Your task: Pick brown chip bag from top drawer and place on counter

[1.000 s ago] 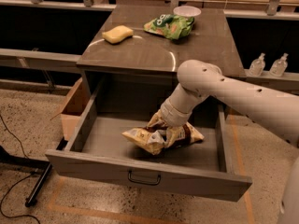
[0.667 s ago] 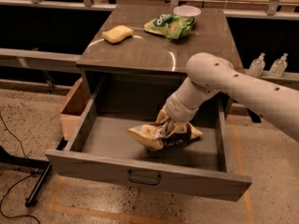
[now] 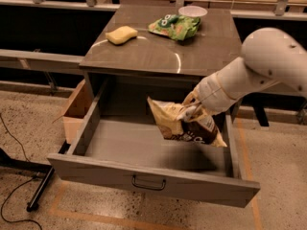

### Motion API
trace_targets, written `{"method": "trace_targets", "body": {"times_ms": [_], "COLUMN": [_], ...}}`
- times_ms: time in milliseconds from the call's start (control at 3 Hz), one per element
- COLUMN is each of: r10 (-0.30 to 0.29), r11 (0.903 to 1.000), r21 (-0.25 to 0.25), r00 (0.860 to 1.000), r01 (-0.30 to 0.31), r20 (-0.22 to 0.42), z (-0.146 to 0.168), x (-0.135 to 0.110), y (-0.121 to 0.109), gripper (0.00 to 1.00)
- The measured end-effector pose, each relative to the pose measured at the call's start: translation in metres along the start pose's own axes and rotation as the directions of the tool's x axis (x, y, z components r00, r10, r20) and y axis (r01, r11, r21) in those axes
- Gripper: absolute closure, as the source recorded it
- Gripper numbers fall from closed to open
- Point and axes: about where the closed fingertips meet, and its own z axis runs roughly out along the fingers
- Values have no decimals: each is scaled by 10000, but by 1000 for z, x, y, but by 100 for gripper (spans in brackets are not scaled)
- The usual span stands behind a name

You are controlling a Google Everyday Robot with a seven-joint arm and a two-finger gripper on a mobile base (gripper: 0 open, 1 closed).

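Observation:
My gripper (image 3: 191, 110) is shut on the brown chip bag (image 3: 184, 124), a crumpled dark brown, white and pale yellow foil bag. It holds the bag in the air above the right half of the open top drawer (image 3: 144, 150), below the level of the counter (image 3: 158, 51). The white arm reaches in from the right. The drawer floor under the bag is bare. The drawer's dark handle (image 3: 148, 182) is at the middle of its front panel.
On the counter lie a yellow sponge (image 3: 121, 34), a green chip bag (image 3: 174, 26) and a white round lid or plate (image 3: 193, 11) at the back. A cardboard box (image 3: 76, 110) stands left of the cabinet. Cables and a dark stand leg lie on the floor at left.
The gripper has lifted the brown chip bag off the drawer floor and raised it up and to the right; the arm has pulled back to the right.

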Motion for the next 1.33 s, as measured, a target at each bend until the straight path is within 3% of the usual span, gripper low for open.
{"method": "trace_targets", "body": {"times_ms": [333,667,1000,1333], "r10": [-25,-529,-1211,-1705], "r11": [9907,9766,9502,9182], "r21": [1356,1982,2471,2768], "r00": [9978,9870,9556,9133], "r01": [115,828,1899,2835], "r20": [-664,-1518,-2688,-3699], "z": [-72,-122,-158,-172], "x": [-15,-23,-26,-18], "y": [-21,-50,-97,-150], "gripper": [100,100,100,100]}}
